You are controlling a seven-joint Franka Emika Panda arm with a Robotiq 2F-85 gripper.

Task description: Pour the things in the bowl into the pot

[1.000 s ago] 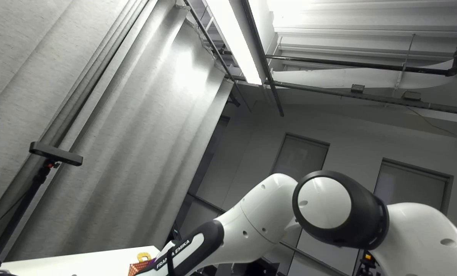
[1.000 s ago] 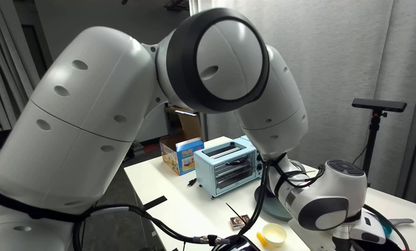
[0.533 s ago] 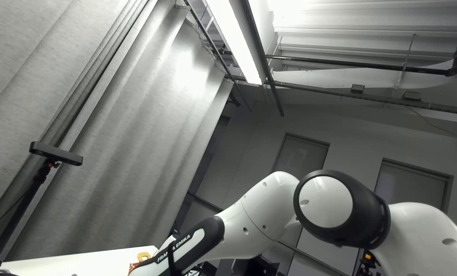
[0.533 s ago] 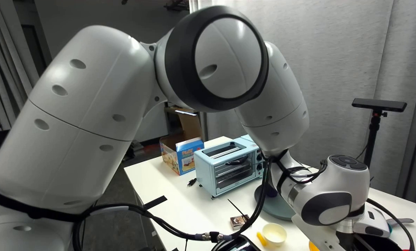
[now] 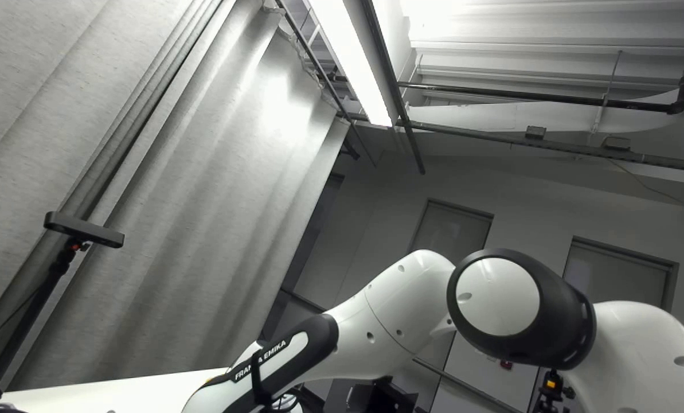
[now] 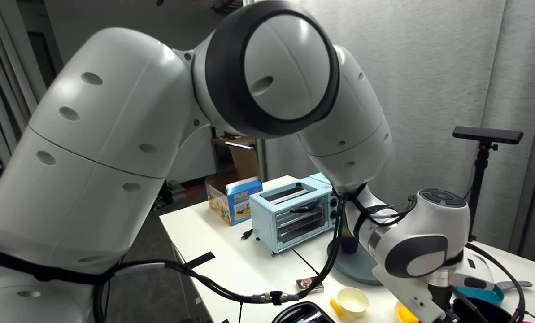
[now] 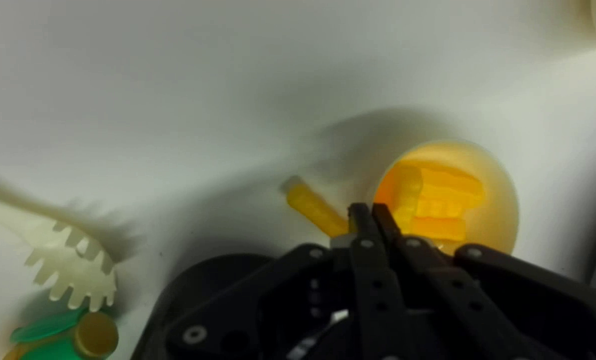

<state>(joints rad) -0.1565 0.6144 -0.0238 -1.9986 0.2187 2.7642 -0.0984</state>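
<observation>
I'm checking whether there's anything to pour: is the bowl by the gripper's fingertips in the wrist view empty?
No, several yellow pieces lie inside the bowl in the wrist view.

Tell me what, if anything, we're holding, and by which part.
Seemingly the bowl, by its rim: in the wrist view the pincer is shut there, though the contact is hidden.

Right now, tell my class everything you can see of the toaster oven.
The toaster oven stands upright on short feet on the white table, near a colourful box. Its light-blue shell looks like painted metal, with a slotted top, dark knobs and wire racks behind a glass-like door that looks closed. The arm partly hides one end; only the table visibly touches it.
</observation>
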